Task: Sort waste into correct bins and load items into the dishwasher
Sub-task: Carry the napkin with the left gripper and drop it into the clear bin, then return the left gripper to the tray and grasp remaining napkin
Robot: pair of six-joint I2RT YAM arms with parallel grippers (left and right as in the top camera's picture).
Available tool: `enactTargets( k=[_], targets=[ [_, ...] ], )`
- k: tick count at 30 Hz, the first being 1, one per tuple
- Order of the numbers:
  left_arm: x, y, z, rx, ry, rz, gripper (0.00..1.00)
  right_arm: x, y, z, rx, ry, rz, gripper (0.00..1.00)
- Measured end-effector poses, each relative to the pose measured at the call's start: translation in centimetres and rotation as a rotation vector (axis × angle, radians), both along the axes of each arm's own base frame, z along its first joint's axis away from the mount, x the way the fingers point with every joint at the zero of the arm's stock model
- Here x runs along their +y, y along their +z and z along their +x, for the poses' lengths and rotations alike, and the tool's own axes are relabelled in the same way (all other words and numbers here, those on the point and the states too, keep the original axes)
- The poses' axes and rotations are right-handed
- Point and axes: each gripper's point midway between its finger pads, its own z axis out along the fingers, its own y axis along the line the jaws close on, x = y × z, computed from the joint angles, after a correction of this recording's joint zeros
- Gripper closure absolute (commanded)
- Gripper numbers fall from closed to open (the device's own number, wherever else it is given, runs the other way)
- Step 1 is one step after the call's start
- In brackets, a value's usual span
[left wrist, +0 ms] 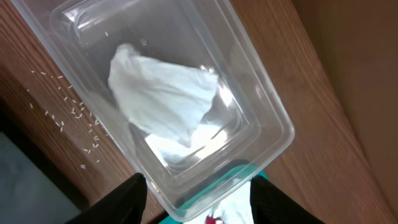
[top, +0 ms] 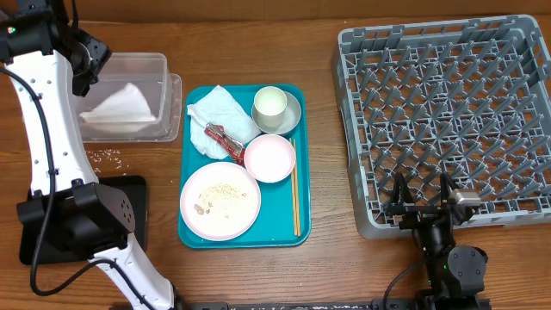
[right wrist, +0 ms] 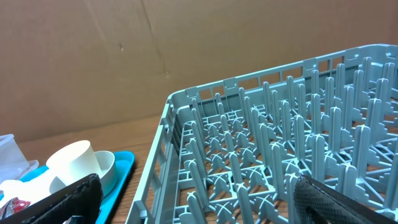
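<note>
Hovering above the clear tub (top: 146, 57) in the overhead view, the left hand (top: 86, 73) is sitting just beside the white napkin (top: 120, 108) lying inside that tub. The second crumpled napkin (top: 219, 120) and the red wrapper (top: 225, 142) are lying on the teal tray (top: 277, 215), on the tub's far side from this hand. Both are much closer to it than to the right hand (top: 422, 196), which is sitting at the near wall of the dish rack (top: 448, 112), well apart from the tray. Seen from the left wrist, the hand's fingers (left wrist: 134, 199) are standing apart and gripping nothing. The tub is lying directly beneath them with its long axis running diagonally, and a sliver of tray and a speck of red wrapper are showing just past the fingertips, so the next waste is probably lying straight ahead of this hand. Seen from the right wrist, the right hand's own fingers (right wrist: 62, 202) are also spreading wide and empty, with the rack filling the space ahead and the cream cup (right wrist: 71, 165) sitting off to the left in the grey-green bowl (right wrist: 107, 167). The left arm is looking like the nearer one for the wrapper.
</note>
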Motion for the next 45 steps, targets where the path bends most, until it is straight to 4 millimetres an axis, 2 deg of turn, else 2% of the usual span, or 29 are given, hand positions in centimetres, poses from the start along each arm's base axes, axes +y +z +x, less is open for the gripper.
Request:
enactTargets(
  k=[5, 9, 13, 18, 21, 24, 30, 38, 45],
  targets=[
    [-1.7, -0.2, 0.4, 0.004, -0.166, -0.032, 0.43, 0.0, 0.0, 0.0, 0.000, 0.000, 0.000, 0.00],
    [-4.8, -0.3, 0.5, 0.000, -0.373, -0.081, 0.42, 0.0, 0.0, 0.0, 0.000, 0.000, 0.000, 0.00],
    [-9.2, -0.5, 0.2, 0.017, -0.582, -0.107, 0.41, 0.0, 0.0, 0.0, 0.000, 0.000, 0.000, 0.00],
    [-15.7, -0.7, -0.1, 0.044, -0.792, -0.083, 0.41, 0.0, 0.0, 0.0, 0.000, 0.000, 0.000, 0.00],
    [-18.7, -0.9, -0.2, 0.064, -0.847, -0.052, 0.41, 0.0, 0.0, 0.0, 0.000, 0.000, 0.000, 0.00],
    [-20.9, -1.3, -0.4, 0.087, -0.863, -0.017, 0.41, 0.0, 0.0, 0.0, 0.000, 0.000, 0.000, 0.00],
    [-23.0, -3.7, 0.2, 0.154, -0.849, 0.052, 0.41, 0.0, 0.0, 0.0, 0.000, 0.000, 0.000, 0.00],
    [-23.4, -8.3, 2.6, 0.192, -0.793, 0.047, 0.43, 0.0, 0.0, 0.0, 0.000, 0.000, 0.000, 0.00],
    [-23.7, -11.4, 3.8, 0.220, -0.777, 0.035, 0.44, 0.0, 0.0, 0.0, 0.001, 0.000, 0.000, 0.00]
  ],
)
